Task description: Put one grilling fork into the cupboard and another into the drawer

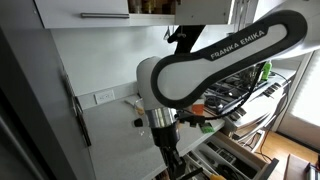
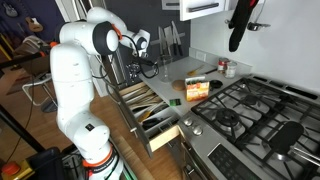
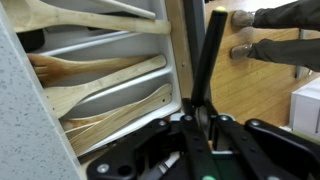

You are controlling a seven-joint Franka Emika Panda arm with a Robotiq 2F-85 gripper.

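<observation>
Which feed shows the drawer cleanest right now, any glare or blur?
Wrist view: wooden spoons reasonably sharp, but the tool and the fork it grips are soft, too near the lens. In an exterior view the window is blown out and the arm fills the frame. In an exterior view the drawer is evenly lit, unblurred, but small.

fig. kitchen interior. a pale wall (image 1: 110, 60) bears a white socket plate (image 1: 105, 97). daylight enters through a bright window (image 1: 305, 95) at the side, above a wooden floor (image 1: 300, 160). in an exterior view, a gas hob (image 2: 255, 115) with black grates lies beside a pale speckled worktop (image 2: 205, 70), the hob backed by a pale wall (image 2: 205, 40). a dark oven mitt (image 2: 240, 28) hangs above the hob.
</observation>
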